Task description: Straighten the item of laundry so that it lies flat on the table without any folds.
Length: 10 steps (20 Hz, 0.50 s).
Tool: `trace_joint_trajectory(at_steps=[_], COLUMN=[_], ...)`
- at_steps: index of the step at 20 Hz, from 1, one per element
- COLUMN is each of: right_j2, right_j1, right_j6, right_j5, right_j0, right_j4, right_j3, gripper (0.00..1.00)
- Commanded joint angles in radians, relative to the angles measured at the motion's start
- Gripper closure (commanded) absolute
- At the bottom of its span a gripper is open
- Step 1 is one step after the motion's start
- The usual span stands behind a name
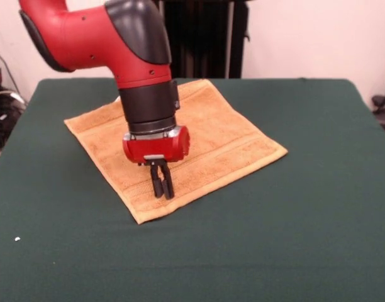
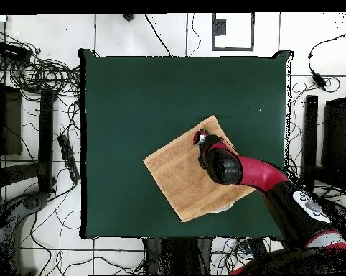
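Note:
The golden-tan towel [image 1: 227, 129] lies spread out on the dark green table [image 1: 306, 220], turned like a diamond, with a woven band stripe along its near-right edge. No fold shows in the front view. My gripper [image 1: 161, 186] hangs tilted over the towel's near part, close to its front corner. Its two black fingers are together, with nothing visible between them. I cannot tell whether the tips touch the cloth. In the overhead view the towel [image 2: 177, 176] lies right of the middle of the table [image 2: 133, 108], and the arm covers its right part down to the gripper [image 2: 199, 136].
A tiny white speck [image 1: 17, 239] lies on the table at the near left. The black pedestal [image 1: 199, 38] stands behind the table's far edge. In the overhead view, cables [image 2: 39, 72] and dark equipment lie on the floor around the table.

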Motion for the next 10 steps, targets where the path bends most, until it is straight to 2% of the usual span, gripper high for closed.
trace_joint_trajectory(at_steps=[1,10], right_j2=[0.257,0.436], right_j1=[0.189,0.320], right_j6=[-0.142,-0.114], right_j5=[0.060,-0.031], right_j0=[0.037,-0.017], right_j4=[-0.107,-0.334], right_j3=[-0.233,-0.335], gripper=[1.00,1.00])
